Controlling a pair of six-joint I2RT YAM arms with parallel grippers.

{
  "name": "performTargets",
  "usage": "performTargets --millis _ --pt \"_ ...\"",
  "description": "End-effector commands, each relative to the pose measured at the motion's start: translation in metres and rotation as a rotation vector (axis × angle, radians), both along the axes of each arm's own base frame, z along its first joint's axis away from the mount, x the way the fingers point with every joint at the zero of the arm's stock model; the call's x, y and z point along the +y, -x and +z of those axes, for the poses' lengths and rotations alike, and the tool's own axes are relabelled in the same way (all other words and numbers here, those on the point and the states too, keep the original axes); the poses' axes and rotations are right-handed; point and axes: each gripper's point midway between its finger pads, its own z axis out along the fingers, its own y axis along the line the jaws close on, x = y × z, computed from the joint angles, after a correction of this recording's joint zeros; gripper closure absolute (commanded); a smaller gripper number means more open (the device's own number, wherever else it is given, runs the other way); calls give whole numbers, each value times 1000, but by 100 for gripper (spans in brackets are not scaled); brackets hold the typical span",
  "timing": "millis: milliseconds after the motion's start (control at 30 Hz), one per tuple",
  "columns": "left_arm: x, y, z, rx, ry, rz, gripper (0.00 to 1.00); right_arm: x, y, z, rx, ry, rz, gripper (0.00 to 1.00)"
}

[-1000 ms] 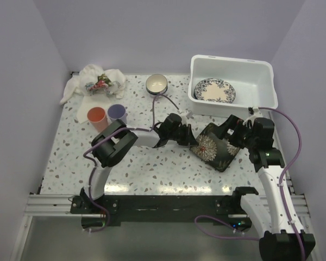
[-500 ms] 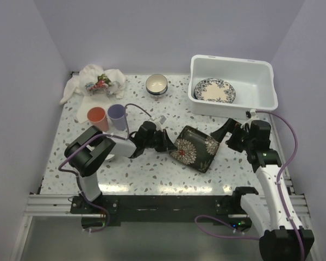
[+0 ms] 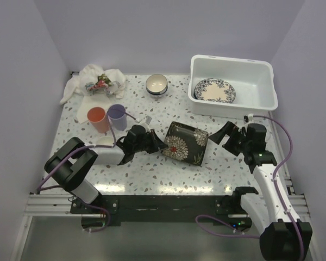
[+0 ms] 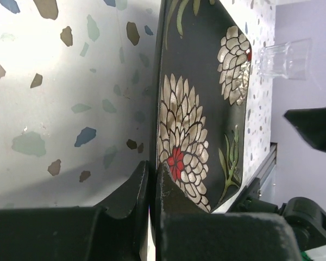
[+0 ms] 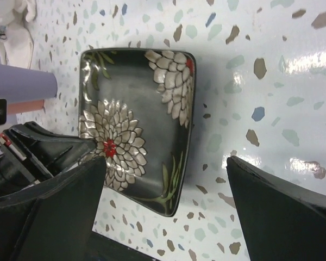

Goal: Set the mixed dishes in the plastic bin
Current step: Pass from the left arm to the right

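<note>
Your left jaws clamp the square plate [image 3: 185,142] by its rim, right jaws gape open; next it needs lifting far-right into the bin [image 3: 233,110].

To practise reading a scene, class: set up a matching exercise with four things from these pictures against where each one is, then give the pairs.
Things:
1 round plate
2 square plate
3 bowl
4 orange cup

Places:
A beside the purple cup
B in the bin
C gripped by the left tool
D at the table's far edge

Pairs: 1-B; 2-C; 3-D; 4-A
</note>
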Motion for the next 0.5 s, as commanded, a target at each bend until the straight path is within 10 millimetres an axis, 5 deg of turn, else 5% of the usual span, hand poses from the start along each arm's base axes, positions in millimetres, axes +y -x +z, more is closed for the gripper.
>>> performTargets --millis 0,467 --pt "-20 -17 101 -183 317 17 100 15 -3 -6 -1 -107 19 5" --pt "-27 -2 139 -231 425 -40 100 32 -10 -19 20 -231 57 11"
